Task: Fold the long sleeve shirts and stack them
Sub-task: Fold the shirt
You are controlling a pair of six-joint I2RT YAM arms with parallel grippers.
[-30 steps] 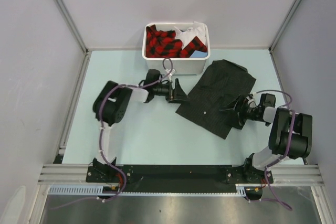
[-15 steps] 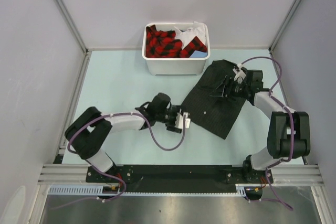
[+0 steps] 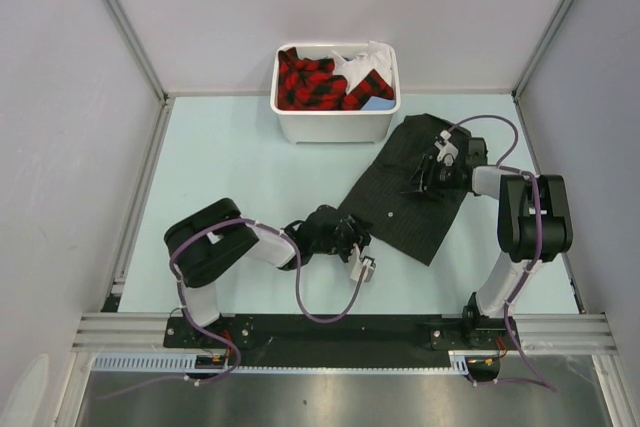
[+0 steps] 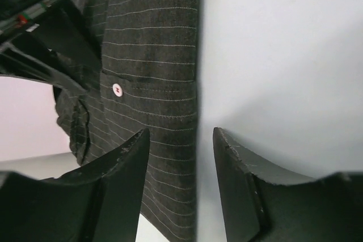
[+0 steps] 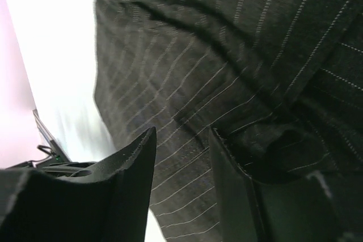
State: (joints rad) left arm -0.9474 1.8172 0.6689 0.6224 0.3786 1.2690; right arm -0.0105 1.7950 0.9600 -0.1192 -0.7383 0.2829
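A: Where's the shirt [image 3: 415, 187] rn?

B: On the bench [image 3: 230, 167], right of centre, lying diagonal. Its far corner is just beside the white bin [image 3: 335, 132], which has red plaid cloth [image 3: 310, 82] in it. No folded stack anywhere in view.

A: What could go wrong from here?

B: Imo a few things. Left side is at the near-left hem, and from the wrist cam that edge looks like more than one layer. A shallow pinch may catch the top layer only, so the rest would peel off on a lift. Too deep and the tips scrape the bench instead.

A: And the right?

B: It's over a rumpled ridge near the shirt's middle. Grabbing a bunch there could lock the crease in and give a lumpy fold. If the two arms pull unevenly the cloth prob skews, and a wide swing could brush the bin.

A: Fingers, how wide?

B: Left fingers [image 4: 122, 185] are roughly half spread. The gap straddles the hem, w/ pinstripe and a white button [image 4: 117, 89] on one side and bare bench on the other. Nothing clamped that I can see. Can't tell if the tips touch the cloth.

A: Right fingers?

B: The right fingers [image 5: 125, 179] are about the same, half apart and low over the dark fabric, w/ a crease showing through the gap. No grip there either afaict. Contact w/ the cloth is unclear from this angle.
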